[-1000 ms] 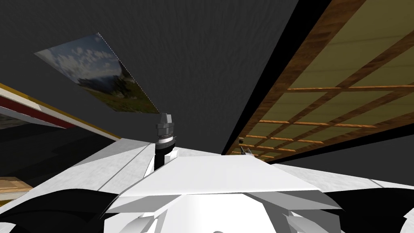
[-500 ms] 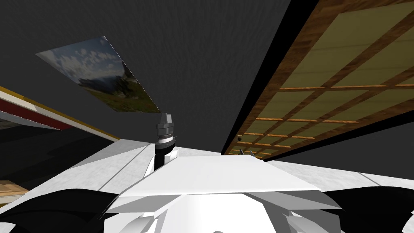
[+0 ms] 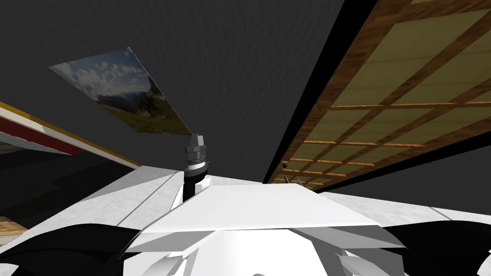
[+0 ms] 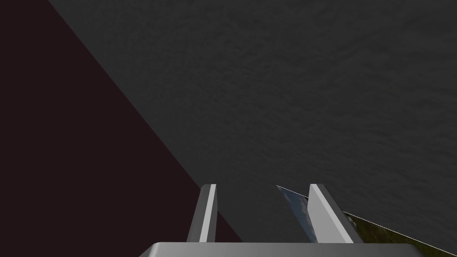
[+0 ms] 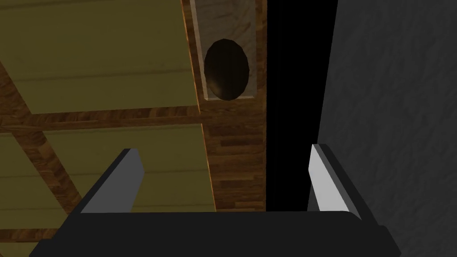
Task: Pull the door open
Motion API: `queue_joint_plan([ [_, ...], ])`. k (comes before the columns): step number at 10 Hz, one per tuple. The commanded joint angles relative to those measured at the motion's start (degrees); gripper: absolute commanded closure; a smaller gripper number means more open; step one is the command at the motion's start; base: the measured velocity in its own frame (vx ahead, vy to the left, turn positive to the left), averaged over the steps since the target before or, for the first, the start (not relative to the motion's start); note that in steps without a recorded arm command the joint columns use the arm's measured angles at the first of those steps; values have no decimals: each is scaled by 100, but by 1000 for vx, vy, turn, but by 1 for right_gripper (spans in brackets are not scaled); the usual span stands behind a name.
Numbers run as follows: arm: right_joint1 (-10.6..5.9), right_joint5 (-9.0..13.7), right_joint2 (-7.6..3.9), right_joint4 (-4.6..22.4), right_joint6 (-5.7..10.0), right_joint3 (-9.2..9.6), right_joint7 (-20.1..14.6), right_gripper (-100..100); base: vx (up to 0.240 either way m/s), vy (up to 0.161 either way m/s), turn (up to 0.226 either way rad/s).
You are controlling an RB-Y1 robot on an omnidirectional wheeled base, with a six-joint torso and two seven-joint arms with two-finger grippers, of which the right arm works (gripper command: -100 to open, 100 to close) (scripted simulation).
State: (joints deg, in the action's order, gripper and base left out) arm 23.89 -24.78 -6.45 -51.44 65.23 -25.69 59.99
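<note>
Door (image 5: 232, 151) in grained wood, oval dark knob (image 5: 226, 69) perhaps recessed.

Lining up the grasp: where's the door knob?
In the right wrist view the dark knob sits on a grey plate at the edge of the wooden door, beside the black area, ahead of the open right gripper.

A dark grey wall (image 3: 230, 72) spans the head view. A landscape picture (image 3: 124, 93) hangs on it, with cloudy sky above a green hillside. A narrow black area (image 3: 311, 96) runs along the wall's right edge. Far left lies a band striped yellow, white and red (image 3: 38, 129), with a wood patch (image 3: 9, 225) below it. In the left wrist view the wall meets a dark maroon plane (image 4: 67, 134).
</note>
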Motion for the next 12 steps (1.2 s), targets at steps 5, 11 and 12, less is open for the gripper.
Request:
queue_joint_plan([
  [5,-250,62,-49,52,-237,-35,19,-100,173,-25,18],
  [11,-245,59,-55,81,-196,-36,23,100,0,0,3],
  [12,-245,59,-55,81,-196,-36,23,100,0,0,0],
])
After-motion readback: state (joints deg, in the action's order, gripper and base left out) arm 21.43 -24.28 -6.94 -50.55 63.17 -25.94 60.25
